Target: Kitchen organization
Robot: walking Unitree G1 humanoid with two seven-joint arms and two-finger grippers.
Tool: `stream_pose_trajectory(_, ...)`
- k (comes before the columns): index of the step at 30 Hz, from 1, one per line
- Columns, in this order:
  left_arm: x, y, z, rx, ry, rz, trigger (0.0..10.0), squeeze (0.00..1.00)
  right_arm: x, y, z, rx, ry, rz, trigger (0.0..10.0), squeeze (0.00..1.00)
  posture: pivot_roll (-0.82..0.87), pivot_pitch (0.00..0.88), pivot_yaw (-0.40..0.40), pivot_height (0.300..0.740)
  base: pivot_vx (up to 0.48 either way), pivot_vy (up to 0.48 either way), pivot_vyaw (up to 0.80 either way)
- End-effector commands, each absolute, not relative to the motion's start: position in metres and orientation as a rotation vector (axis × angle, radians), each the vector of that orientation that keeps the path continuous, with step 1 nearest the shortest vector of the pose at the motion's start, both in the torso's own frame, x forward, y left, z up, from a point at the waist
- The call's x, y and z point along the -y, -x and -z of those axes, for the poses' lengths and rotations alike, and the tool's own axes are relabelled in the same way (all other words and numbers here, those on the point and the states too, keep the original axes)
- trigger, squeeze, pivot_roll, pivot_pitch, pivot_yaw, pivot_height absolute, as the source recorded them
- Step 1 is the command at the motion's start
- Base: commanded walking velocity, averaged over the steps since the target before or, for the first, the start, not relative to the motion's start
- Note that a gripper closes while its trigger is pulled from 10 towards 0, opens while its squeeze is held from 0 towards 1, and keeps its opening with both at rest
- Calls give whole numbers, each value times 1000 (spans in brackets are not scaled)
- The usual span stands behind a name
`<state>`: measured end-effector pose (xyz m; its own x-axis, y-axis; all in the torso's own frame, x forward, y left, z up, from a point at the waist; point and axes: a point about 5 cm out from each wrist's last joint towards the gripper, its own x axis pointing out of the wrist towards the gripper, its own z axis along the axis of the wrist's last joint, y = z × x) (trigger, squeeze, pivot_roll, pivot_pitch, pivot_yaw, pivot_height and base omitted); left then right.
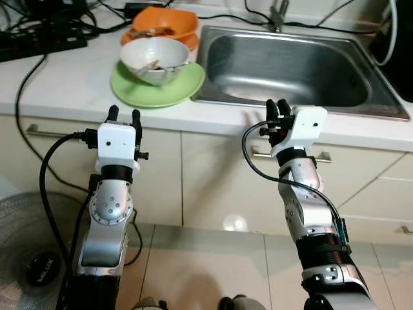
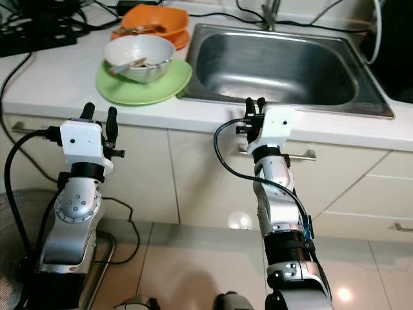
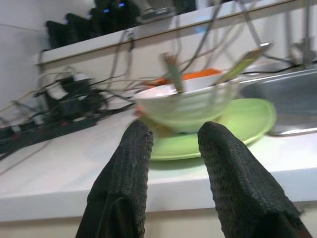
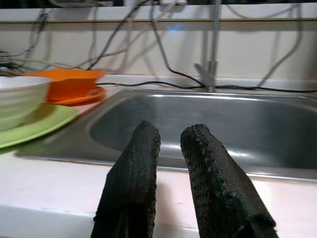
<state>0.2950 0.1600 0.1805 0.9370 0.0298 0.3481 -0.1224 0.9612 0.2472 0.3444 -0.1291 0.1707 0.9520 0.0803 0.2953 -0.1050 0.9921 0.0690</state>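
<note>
A stainless steel sink [image 1: 290, 64] fills the upper right of the head view. Upper left, a ribbed white bowl [image 1: 155, 59] sits on a round green plate [image 1: 158, 87], orange dishes [image 1: 166, 26] behind. At the counter edge, the left gripper [image 1: 124, 117] and right gripper [image 1: 277, 106] hover, textured fingers slightly parted, holding nothing. The left wrist view shows utensils [image 3: 173, 72] in the bowl.

Bowl [image 1: 155, 59] on plate [image 1: 157, 89], left of sink [image 1: 290, 64].
</note>
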Motion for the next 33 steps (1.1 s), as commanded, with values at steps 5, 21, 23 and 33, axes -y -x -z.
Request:
stream_pose_trajectory(5,-157,-296,-178,338,-272,-59,10000,0,127,-345,-172,313,-102,-107,10000,0,44,49,-47,718,0,0,0)
stream_pose_trajectory(21,-159,-295,-179,342,-275,-71,10000,0,122,-345,-170,311,-123,-125,10000,0,52,64,-45,718,0,0,-200)
stream_pose_trajectory(23,-160,-295,-180,343,-276,-72,10000,0,121,-345,-170,310,-126,-123,10000,0,54,65,-46,718,0,0,0)
stream_pose_trajectory(33,-160,-295,-182,352,-275,-74,10000,0,122,-346,-169,307,-131,-121,10000,0,55,71,-44,718,102,0,0)
